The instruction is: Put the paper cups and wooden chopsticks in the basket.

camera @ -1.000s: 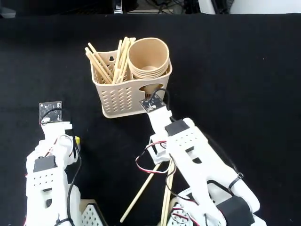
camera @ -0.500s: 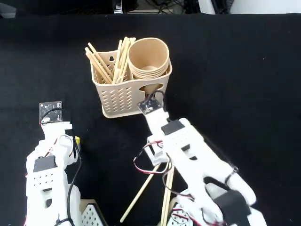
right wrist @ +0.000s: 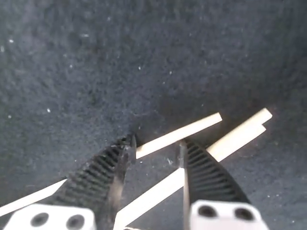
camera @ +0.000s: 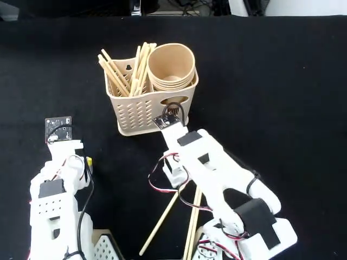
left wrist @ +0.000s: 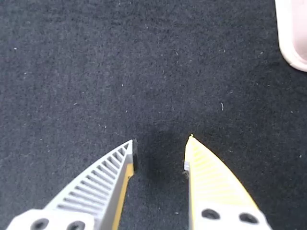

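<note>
A beige slotted basket [camera: 142, 111] stands at the table's middle back. It holds a stack of paper cups [camera: 171, 66] and several wooden chopsticks [camera: 126, 71] standing on end. Three loose chopsticks [camera: 161, 223] lie on the black cloth near the front, partly under the right arm [camera: 217, 179]. My right gripper [right wrist: 156, 142] is open and low over the cloth, with one loose chopstick [right wrist: 178, 134] crossing just beyond its fingertips and two more [right wrist: 240, 133] beside it. My left gripper [left wrist: 160, 143] is open over bare cloth, with nothing between its fingers.
The left arm [camera: 56, 187] stands at the front left, well apart from the basket. A corner of the basket [left wrist: 293, 36] shows at the edge of the left wrist view. Black cloth [camera: 282, 97] covers the whole table.
The right arm has swung to the left, its wrist end now closer to the basket's front. The left arm has not moved.
</note>
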Tool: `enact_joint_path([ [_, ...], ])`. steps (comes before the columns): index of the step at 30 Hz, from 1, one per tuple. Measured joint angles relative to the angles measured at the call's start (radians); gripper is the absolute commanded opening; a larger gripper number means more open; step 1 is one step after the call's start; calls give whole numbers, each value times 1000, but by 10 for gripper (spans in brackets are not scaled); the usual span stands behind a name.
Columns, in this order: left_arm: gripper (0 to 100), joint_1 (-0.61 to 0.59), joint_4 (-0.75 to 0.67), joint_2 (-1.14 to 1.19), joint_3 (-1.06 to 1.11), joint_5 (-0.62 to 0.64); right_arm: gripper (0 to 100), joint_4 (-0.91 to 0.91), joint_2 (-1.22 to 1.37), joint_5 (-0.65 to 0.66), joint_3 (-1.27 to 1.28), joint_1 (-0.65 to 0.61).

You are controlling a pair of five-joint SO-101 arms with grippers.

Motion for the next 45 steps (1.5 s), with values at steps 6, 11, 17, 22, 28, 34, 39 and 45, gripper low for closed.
enact_joint_path([
  [6, 188, 0, 0, 0, 0, 0, 181, -3, 3, 0, -2, 0],
  [11, 188, 0, 0, 0, 0, 0, 304, -5, 5, -31, -2, -8],
  [17, 188, 0, 0, 0, 0, 0, 259, -51, 5, -55, -3, -21],
  [22, 188, 0, 0, 0, 0, 0, 158, -78, 5, -58, -2, -60],
  [28, 188, 0, 0, 0, 0, 0, 84, -83, 3, -61, -2, -60],
  [34, 188, 0, 0, 0, 0, 0, 81, -87, 3, -61, -3, -60],
  [39, 188, 0, 0, 0, 0, 0, 79, -87, 3, -61, -3, -60],
  [45, 188, 0, 0, 0, 0, 0, 15, -91, 3, -61, -5, -60],
])
